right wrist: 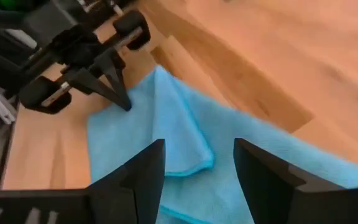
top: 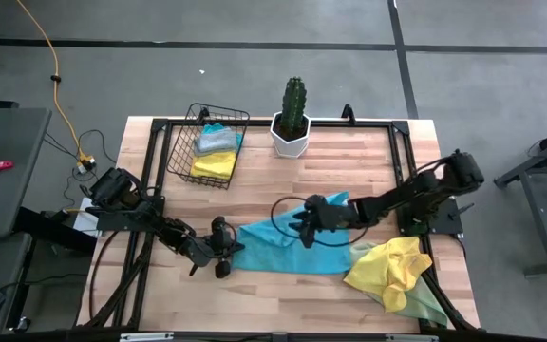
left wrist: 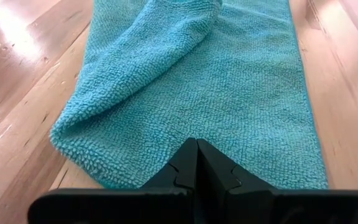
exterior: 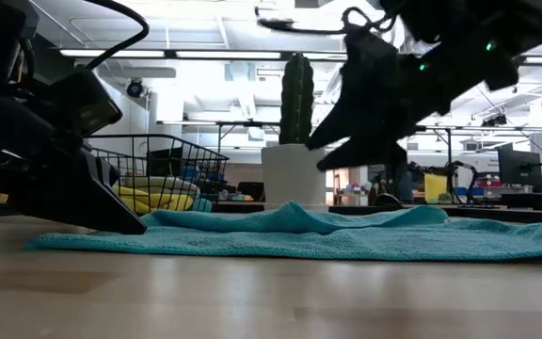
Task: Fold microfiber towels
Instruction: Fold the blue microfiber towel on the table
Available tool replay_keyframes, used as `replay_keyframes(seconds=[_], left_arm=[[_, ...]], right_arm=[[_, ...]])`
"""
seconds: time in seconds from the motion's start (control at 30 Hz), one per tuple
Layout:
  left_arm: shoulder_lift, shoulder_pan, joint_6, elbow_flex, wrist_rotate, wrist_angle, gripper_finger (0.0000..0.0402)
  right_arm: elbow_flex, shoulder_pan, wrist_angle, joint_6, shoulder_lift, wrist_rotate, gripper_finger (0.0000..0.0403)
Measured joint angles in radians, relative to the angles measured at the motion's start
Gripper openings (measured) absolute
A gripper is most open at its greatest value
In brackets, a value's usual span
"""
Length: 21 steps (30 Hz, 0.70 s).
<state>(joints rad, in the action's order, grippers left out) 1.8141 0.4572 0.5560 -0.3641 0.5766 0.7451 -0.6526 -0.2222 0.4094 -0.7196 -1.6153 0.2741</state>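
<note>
Your left pincer [left wrist: 196, 163] is clenched, tips pressed on the turquoise towel's [top: 278, 247] near edge; whether it pinches fabric is hard to tell. The towel lies partly folded on the worktop [top: 349, 161]. Your right pincer [top: 304, 224] hovers released above it.

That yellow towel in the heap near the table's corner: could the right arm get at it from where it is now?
Probably yes. The yellow towel lies uncovered atop its heap, close beside the right arm. The right gripper hovers over the turquoise towel, jaws open and empty; nothing stands between.
</note>
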Motion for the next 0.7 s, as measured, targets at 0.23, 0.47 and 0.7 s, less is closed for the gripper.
replay_keyframes(seconds=[0.23, 0.47, 0.7], left_arm=[[0.0, 0.0, -0.017, -0.001, 0.003, 0.001, 0.0], [0.0, 0.0, -0.016, -0.002, 0.003, 0.001, 0.0], [0.0, 0.003, -0.01, -0.002, 0.004, 0.0, 0.0]], right_arm=[[-0.02, 0.027, 0.035, -0.092, -0.109, -0.049, 0.0183], [-0.111, 0.026, 0.034, -0.126, -0.214, -0.116, 0.0183], [-0.17, 0.026, -0.104, -0.147, -0.245, -0.097, 0.0183]])
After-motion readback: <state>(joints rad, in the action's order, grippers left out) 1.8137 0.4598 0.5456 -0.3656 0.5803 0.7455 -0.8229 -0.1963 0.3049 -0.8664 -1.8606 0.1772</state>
